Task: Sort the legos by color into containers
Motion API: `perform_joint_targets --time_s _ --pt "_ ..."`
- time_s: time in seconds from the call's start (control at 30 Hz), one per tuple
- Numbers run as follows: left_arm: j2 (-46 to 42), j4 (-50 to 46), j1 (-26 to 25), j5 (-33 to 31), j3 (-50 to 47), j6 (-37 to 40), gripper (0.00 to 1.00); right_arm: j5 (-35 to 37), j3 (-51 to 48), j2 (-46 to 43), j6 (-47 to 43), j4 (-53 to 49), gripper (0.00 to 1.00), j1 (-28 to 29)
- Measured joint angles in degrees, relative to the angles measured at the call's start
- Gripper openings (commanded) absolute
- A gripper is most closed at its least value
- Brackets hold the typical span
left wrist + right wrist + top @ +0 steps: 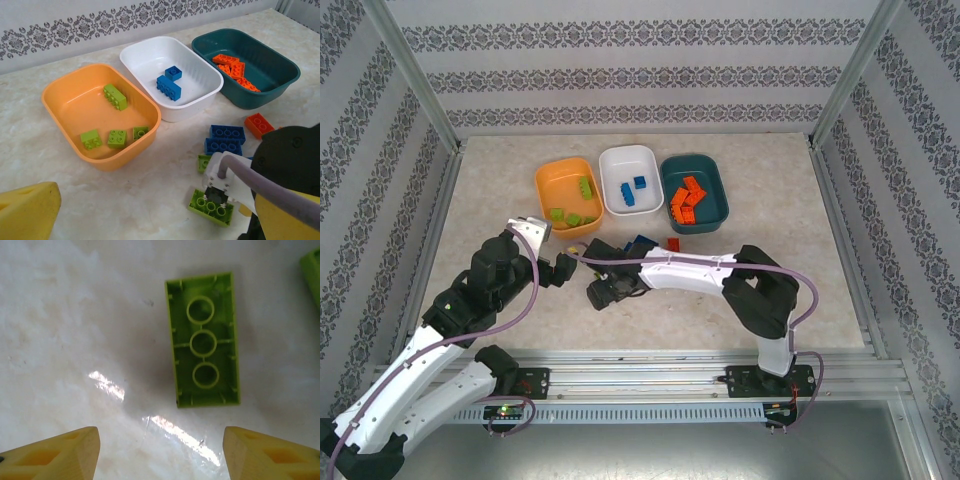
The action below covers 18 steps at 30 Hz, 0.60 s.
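Right jaws gape over one green lego (202, 340); orange tub (47, 100) holds four.

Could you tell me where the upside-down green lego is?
Right wrist view, right of centre: the lego lies on the table just ahead of the right gripper.

Three tubs (125, 156); legos (115, 96): six green, five blue, several orange.
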<state>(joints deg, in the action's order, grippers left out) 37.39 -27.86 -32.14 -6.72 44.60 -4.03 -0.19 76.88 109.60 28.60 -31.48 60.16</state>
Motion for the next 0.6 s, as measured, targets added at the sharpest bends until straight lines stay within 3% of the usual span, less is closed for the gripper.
perform_joint_targets --time_s 0.3,0.6 --pt "0.00 -0.11 0.02 -0.74 0.00 0.02 1.00 2.01 4.76 4.35 -0.28 -0.81 0.63 -0.04" --pt "0.00 0.02 0.02 -0.55 0.00 0.00 1.00 3.89 6.64 6.60 -0.24 -1.44 0.34 -0.07"
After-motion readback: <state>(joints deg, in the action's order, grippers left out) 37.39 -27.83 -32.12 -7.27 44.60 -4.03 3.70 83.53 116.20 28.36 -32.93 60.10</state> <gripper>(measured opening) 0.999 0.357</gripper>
